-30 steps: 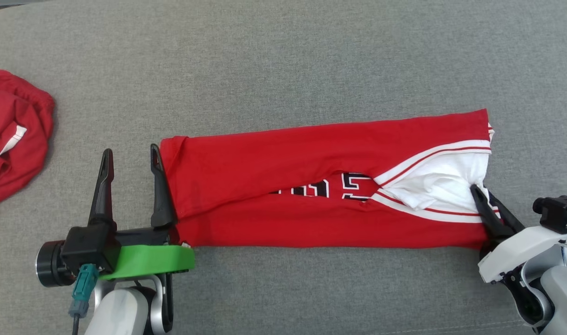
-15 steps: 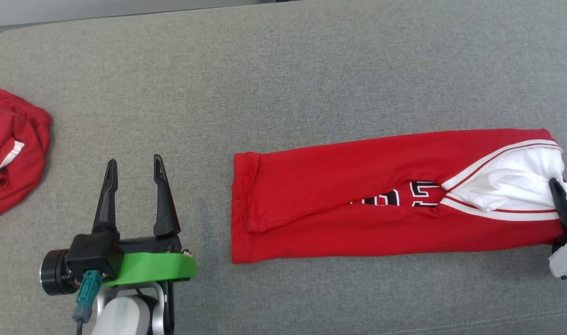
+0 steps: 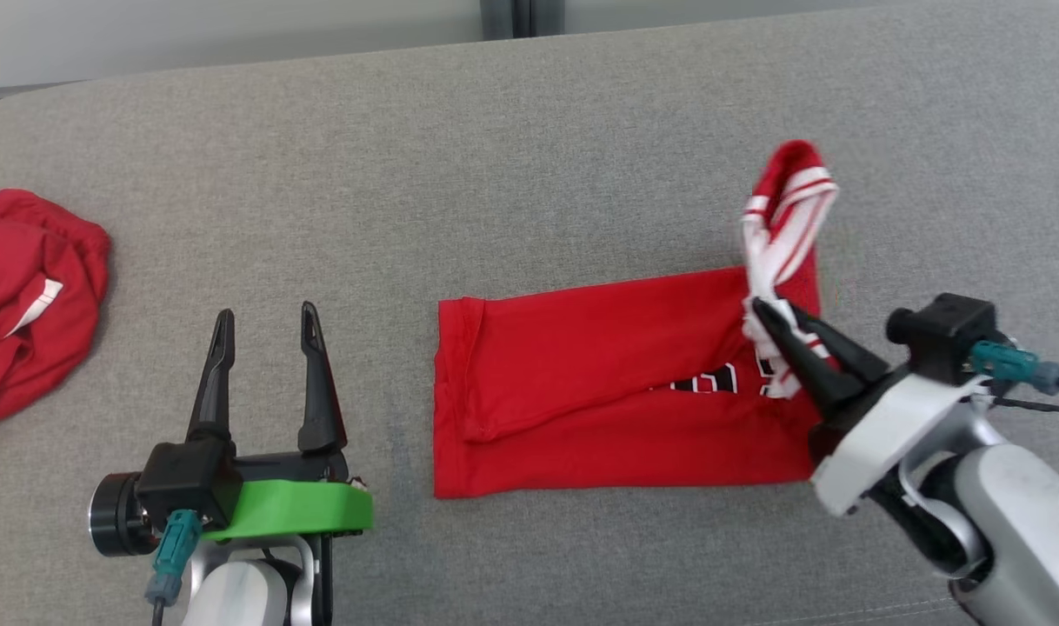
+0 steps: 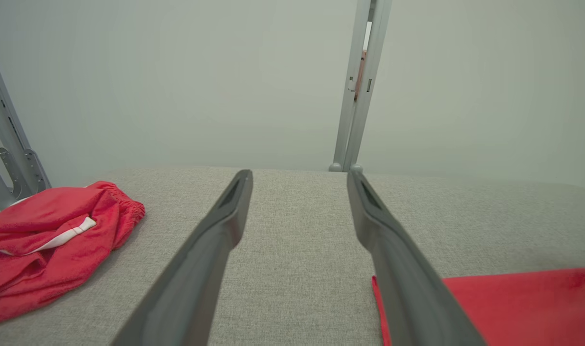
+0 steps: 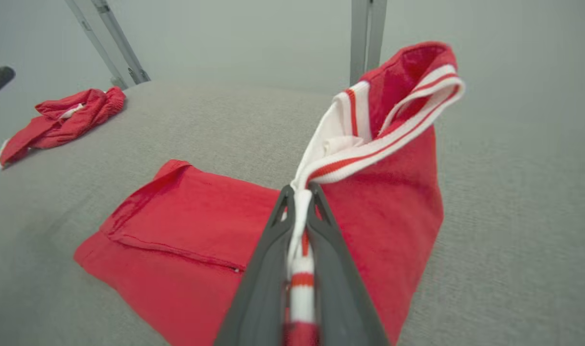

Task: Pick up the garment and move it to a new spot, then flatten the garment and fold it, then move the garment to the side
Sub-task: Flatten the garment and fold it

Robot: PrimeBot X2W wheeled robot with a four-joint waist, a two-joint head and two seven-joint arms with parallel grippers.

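Pinches tight in the right gripper (image 3: 766,315), centre right of the frame, the striped edge of the garment (image 3: 599,391), with that end raised off the grey cushion (image 3: 529,130). Leaves the rest flat at centre, long axis left to right, free hem leftward from the grip. Probably calls for carrying the end that way. Shows the left gripper (image 3: 266,317) spread wide, empty, lower left, near the hem but apart. Soft red knit, ribbed white trim, black lettering.
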